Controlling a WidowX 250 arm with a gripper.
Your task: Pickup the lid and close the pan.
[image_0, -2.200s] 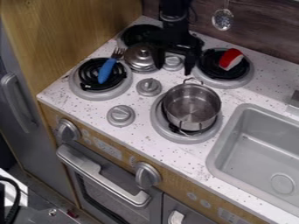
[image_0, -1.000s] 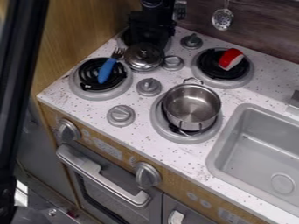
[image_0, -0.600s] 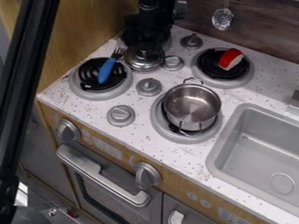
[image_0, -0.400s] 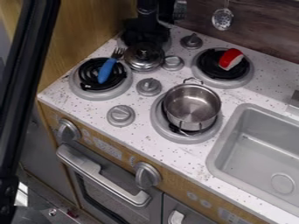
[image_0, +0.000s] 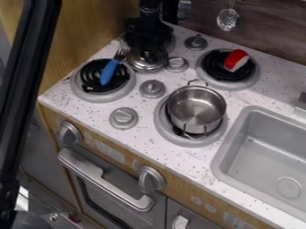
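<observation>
The black gripper (image_0: 147, 41) hangs over the back left burner, right at the rear side of the silver lid; how its two fingers stand is hard to make out against the dark burner. The round metal lid (image_0: 145, 65) lies knob up on the counter in front of that burner, its knob partly covered by the gripper. An uncovered steel pan (image_0: 196, 108) with two wire handles rests on the front right burner.
A blue-handled fork (image_0: 109, 72) lies on the front left burner, close to the lid. A red and white toy piece (image_0: 236, 60) sits on the back right burner. Grey knobs (image_0: 152, 89) stand between burners; the sink (image_0: 269, 152) is at right.
From its earlier place right of the lid, the gripper has moved left and back, then slightly down and forward to the lid's knob. A black bar has entered at the left edge.
</observation>
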